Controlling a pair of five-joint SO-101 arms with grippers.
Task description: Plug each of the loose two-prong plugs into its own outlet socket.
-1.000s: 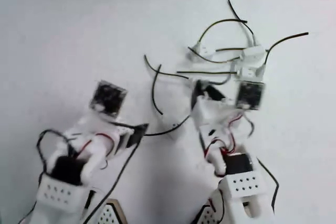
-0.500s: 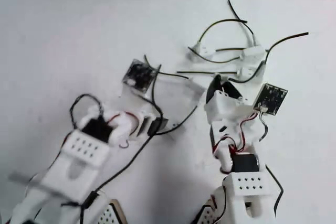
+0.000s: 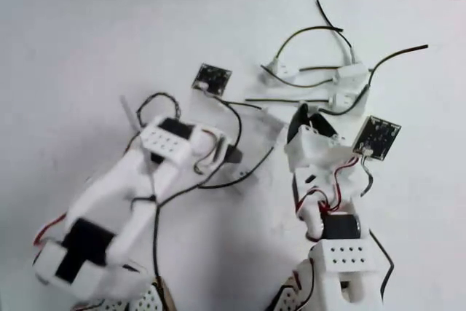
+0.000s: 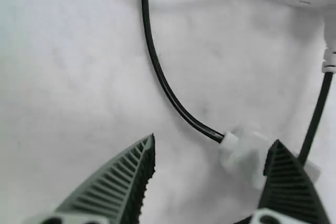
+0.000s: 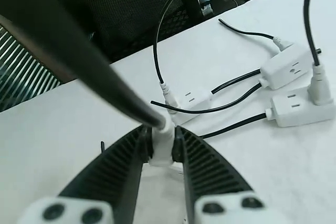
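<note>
Table (image 3: 87, 49): white top; the cords and sockets lie at the far right, and both arms come in from the near edge.

Left arm (image 3: 124, 187): over the last second it has swung up from the near left toward the centre. Its wrist now hangs over the middle of the table, just left of the right arm.

Right arm (image 3: 331, 245): its wrist turned early in that second and has stayed put since, near the far-right cluster.

Outlet sockets (image 5: 191, 99): three white blocks lie together at the far right. The far-right one (image 5: 299, 109) appears to have a plug seated in it already.

Left gripper (image 4: 213, 140): fingers spread wide with nothing between them. They straddle the loose plug, one finger (image 4: 286, 182) just beside it.

Right gripper (image 5: 161, 132): fingers pinched tight on the held plug (image 5: 160, 153), whose thick black cable (image 5: 79, 56) rises out of the grip.

Loose plug (image 4: 242, 150): small and white, flat on the table at the centre, trailing its own thin cord.

Meaning: the left arm's sweep has probably put it in place to grasp this plug. The right arm's plug looks ready to carry to a free socket, which is near but not yet aligned.
</note>
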